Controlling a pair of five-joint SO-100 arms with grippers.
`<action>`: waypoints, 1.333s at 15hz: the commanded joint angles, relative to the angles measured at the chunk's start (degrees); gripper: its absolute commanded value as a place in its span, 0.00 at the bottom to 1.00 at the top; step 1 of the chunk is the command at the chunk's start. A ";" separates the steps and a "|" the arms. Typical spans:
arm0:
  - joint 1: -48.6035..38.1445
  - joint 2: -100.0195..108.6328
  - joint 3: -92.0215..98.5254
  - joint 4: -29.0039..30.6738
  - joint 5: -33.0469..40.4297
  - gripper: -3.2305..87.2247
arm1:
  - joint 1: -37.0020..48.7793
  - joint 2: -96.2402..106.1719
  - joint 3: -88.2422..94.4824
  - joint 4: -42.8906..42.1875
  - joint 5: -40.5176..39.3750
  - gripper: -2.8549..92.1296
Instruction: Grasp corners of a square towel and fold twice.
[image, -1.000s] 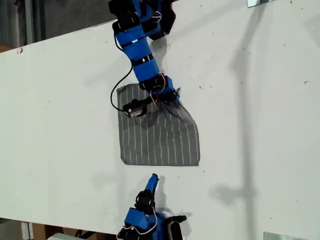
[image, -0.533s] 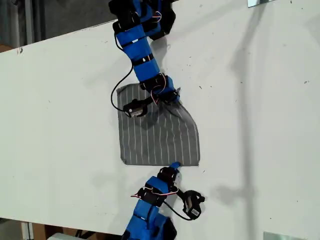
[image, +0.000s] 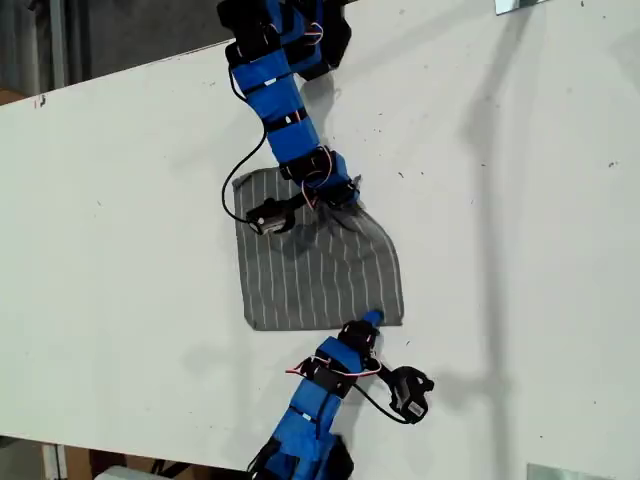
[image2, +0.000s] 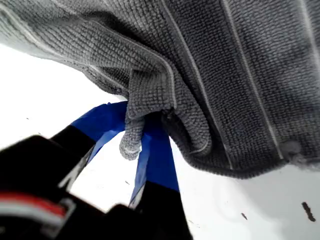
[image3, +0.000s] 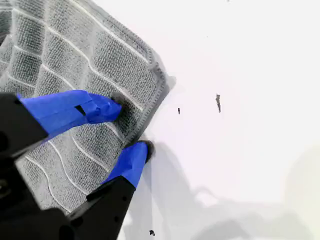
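A thin dark-grey square towel with evenly spaced thin white stripes (image: 318, 265) lies near the middle of the white table (image: 520, 230), most of it flat. Its far corner towards the exterior view's right (image: 352, 198) is bunched and lifted off the surface.

The blue and black arm coming in from the top of the exterior view ends in my first gripper (image: 340, 192), and its jaws are closed on that bunched corner. In the first wrist view the pinched fold of grey cloth (image2: 150, 107) sits squeezed between the blue fingers (image2: 159, 150), with a small tip of fabric poking out past them and the rest of the towel draping away over the table.

The other arm reaches in from the bottom of the exterior view. My second gripper (image: 368, 322) sits at the towel's near edge, close to the near corner on the exterior view's right (image: 397, 318). The second wrist view shows its jaws parted and straddling the hem: one blue fingertip (image3: 102, 109) rests on top of the striped cloth, the other (image3: 134, 157) touches the bare table just beside the edge. That corner (image3: 159, 75) lies flat, not gripped.
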 joint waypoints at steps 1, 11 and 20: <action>1.76 -1.85 -11.16 7.91 0.88 0.20 | -0.70 0.44 -1.32 -0.53 0.35 0.03; 2.37 -17.93 -20.30 1.85 1.93 0.15 | -0.97 0.44 -1.32 -0.62 0.35 0.03; 3.25 -19.16 -35.51 20.39 3.34 0.04 | -2.29 0.97 -3.34 0.53 0.70 0.03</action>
